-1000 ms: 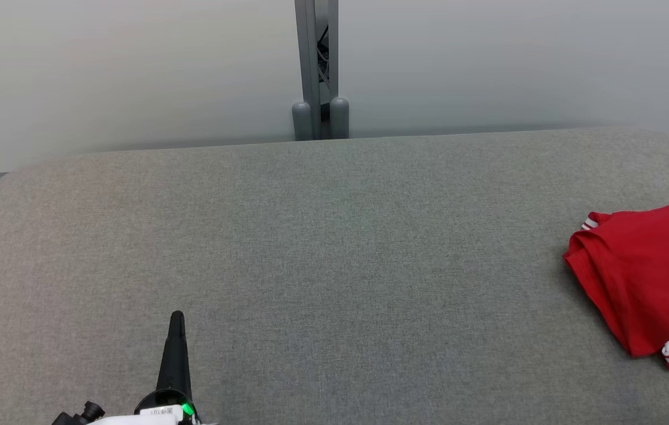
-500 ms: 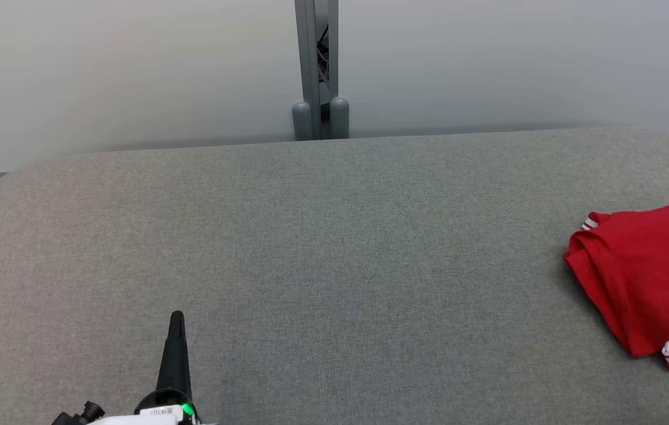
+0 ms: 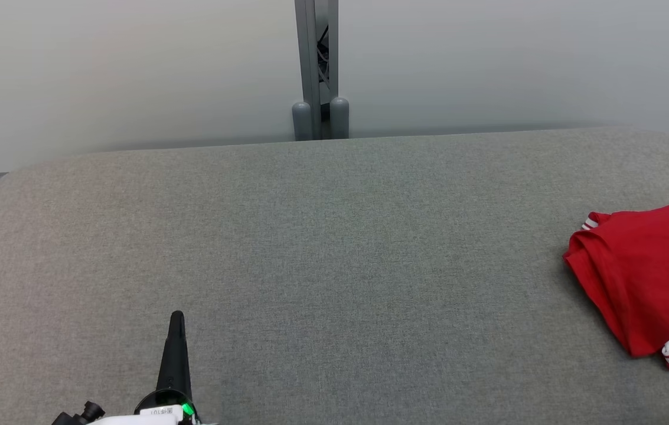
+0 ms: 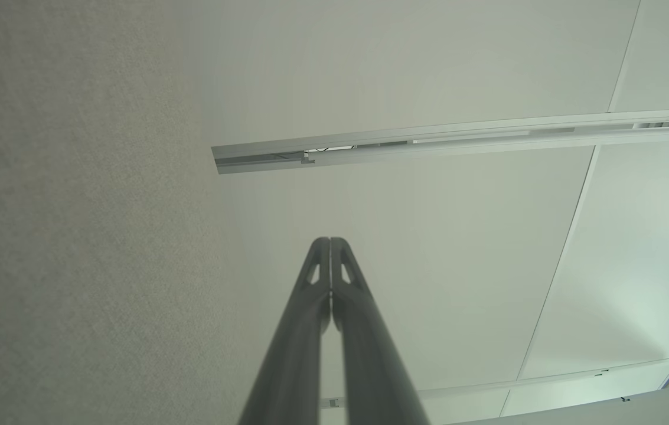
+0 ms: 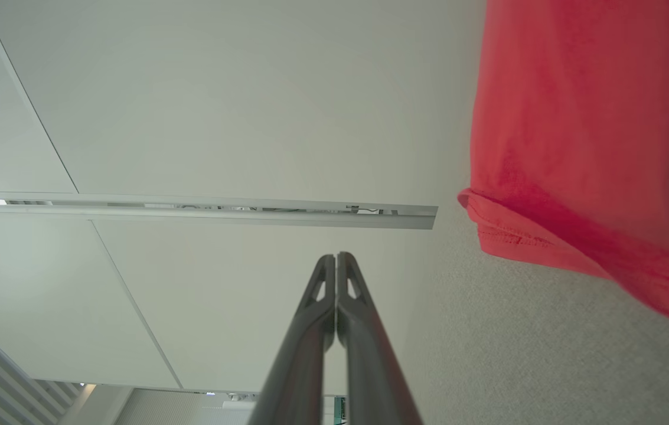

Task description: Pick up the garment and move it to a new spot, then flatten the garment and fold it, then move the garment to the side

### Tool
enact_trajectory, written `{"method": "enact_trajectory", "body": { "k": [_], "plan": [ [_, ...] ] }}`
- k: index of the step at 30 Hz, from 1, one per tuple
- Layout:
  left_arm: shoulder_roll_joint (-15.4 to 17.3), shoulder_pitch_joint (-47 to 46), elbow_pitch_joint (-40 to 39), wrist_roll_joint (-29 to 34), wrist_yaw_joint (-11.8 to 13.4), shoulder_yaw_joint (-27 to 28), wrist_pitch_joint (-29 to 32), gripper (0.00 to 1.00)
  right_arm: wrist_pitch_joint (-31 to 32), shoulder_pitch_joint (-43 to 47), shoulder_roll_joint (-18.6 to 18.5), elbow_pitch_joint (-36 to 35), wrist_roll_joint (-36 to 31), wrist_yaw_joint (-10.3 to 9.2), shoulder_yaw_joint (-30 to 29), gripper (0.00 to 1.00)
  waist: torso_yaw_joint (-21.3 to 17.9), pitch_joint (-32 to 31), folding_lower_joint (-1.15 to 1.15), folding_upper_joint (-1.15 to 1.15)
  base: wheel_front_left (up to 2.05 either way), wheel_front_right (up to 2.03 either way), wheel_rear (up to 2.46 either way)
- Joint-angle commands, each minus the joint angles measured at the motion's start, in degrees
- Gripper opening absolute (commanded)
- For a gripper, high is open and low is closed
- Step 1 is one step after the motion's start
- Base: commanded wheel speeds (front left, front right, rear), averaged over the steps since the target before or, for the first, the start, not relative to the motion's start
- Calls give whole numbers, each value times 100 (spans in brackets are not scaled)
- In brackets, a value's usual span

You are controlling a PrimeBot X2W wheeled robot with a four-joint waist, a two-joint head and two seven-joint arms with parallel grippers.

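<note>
Folded red shirt (image 3: 641, 265) at the right edge of the grey surface (image 3: 310, 248) — apparently set aside, job about done. Left pincer (image 3: 176, 319) closed, empty, near left; right pincer (image 5: 335, 257) closed, empty, just beside the shirt — clear of it.

The setting looked like a robotics lab or test room. A wide table (image 3: 334, 236) covered in grey fabric filled the lower part of the head view. Behind it, across the top, stood plain pale wall panels (image 3: 133, 71), joined at top centre by a grey metal post (image 3: 306, 59) with loose cables (image 3: 323, 53) tucked inside.
</note>
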Motion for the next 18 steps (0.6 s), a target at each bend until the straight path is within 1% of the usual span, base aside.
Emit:
{"method": "enact_trajectory", "body": {
  "k": [1, 18],
  "plan": [
    [16, 49, -20, 1, -28, 24, -18, 0, 37, -31, -34, 9, 23, 0, -10, 0, 0, 0, 0, 0, 0, 0, 0],
    [16, 49, -20, 1, -27, 22, -18, 0, 38, -31, -33, 9, 23, 0, -8, 0, 0, 0, 0, 0, 0, 0, 0]
  ]
}}
